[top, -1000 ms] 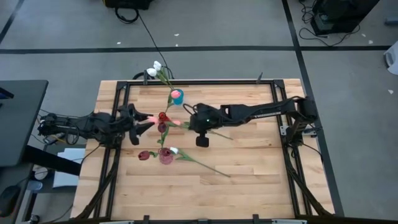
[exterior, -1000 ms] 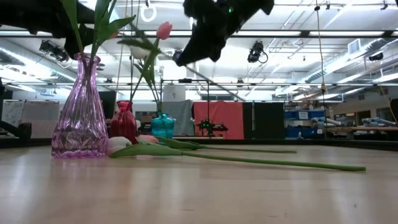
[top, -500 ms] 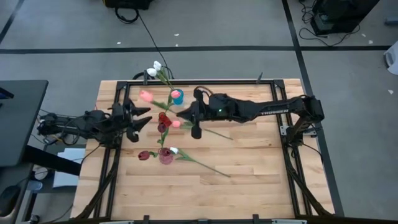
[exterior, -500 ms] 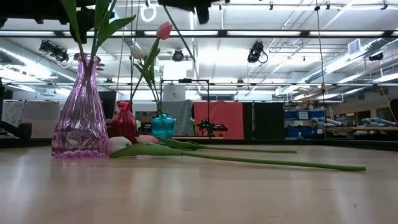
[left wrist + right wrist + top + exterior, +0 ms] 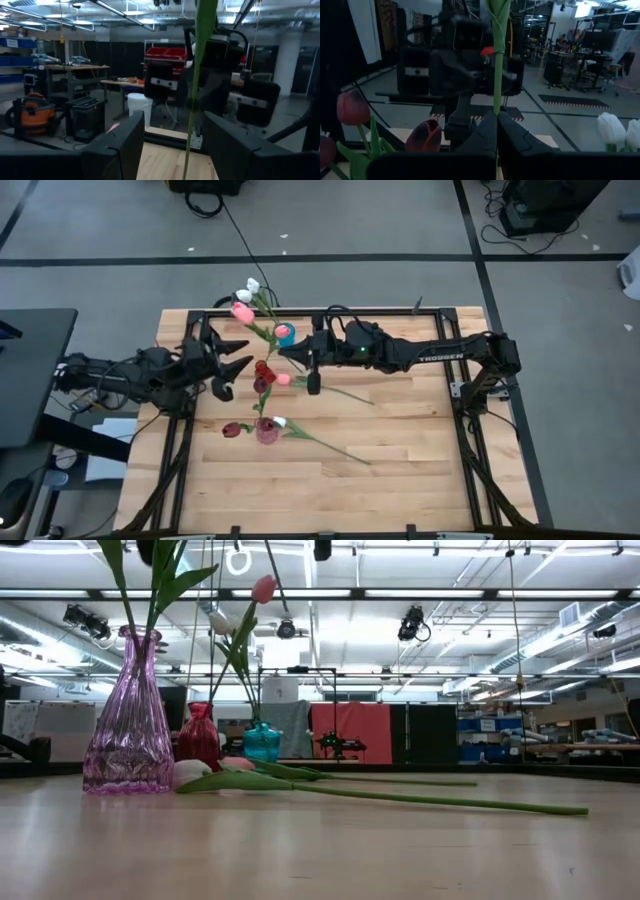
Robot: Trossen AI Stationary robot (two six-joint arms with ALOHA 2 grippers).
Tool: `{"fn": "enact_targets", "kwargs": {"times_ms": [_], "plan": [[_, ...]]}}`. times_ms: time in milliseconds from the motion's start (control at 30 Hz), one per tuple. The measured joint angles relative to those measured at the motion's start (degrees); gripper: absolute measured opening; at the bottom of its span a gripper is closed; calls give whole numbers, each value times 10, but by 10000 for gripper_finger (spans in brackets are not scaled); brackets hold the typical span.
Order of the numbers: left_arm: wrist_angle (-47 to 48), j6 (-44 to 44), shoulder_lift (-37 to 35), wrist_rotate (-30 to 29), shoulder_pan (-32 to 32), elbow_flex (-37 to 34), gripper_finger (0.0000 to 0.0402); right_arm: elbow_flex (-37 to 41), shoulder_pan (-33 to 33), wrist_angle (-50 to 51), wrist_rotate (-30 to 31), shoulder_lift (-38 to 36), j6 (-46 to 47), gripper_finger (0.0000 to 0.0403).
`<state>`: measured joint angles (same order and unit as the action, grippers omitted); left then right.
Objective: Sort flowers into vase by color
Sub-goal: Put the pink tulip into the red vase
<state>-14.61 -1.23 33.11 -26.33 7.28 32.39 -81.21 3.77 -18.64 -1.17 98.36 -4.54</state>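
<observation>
Clamping a green stem, the right gripper (image 5: 292, 355) holds a pink tulip (image 5: 241, 311) aloft, its head just beside the white tulips (image 5: 247, 290) at the table's (image 5: 420, 440) far edge. White lettering on that arm reads "TROSSEN". Facing it, the left gripper (image 5: 236, 366) hangs with fingers spread, empty. Nearby stand a teal vase (image 5: 285, 333), a red vase (image 5: 262, 368) and a purple vase (image 5: 130, 715); a loose white tulip (image 5: 279, 422) lies beside the purple one.

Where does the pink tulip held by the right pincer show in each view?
High: tulip, head far-left of the right pincer.
Low: cannot tell.
Left wrist: tulip stem down the middle, beyond the open left pincer.
Right wrist: stem rising from the pincer.
Landmark: white tulips, in high, low, right wrist.
</observation>
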Motion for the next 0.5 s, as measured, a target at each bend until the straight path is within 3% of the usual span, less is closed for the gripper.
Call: {"fn": "enact_targets", "kwargs": {"times_ms": [267, 500], "plan": [[11, -16, 114, 1, -26, 91, 203, 0, 0, -30, 1, 0, -2, 8], [7, -35, 167, 15, -27, 137, 203, 0, 2, -28, 21, 0, -21, 8]]}}
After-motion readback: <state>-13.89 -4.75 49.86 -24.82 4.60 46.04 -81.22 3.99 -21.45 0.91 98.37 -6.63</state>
